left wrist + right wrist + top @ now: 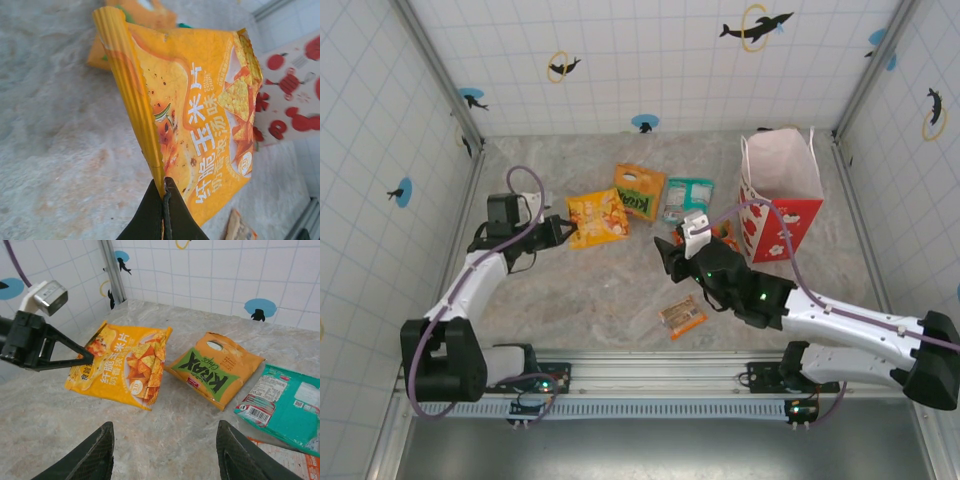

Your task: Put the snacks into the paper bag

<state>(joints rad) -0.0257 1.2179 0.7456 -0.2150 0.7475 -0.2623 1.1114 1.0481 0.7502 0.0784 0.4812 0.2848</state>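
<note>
Left gripper (563, 232) clamped on yellow packet (600, 217) edge; paper bag (772, 228) well right of packet, mouth up. Right gripper (162, 440) fingers apart, empty.

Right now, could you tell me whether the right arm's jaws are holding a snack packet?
No, the right arm's jaws stand wide apart with bare marble tabletop between them.

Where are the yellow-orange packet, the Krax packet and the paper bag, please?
yellow-orange packet (598, 218): top external, packet's centre.
Krax packet (215, 371): right wrist, green logo band.
paper bag (798, 222): top external, red printed side.
</note>
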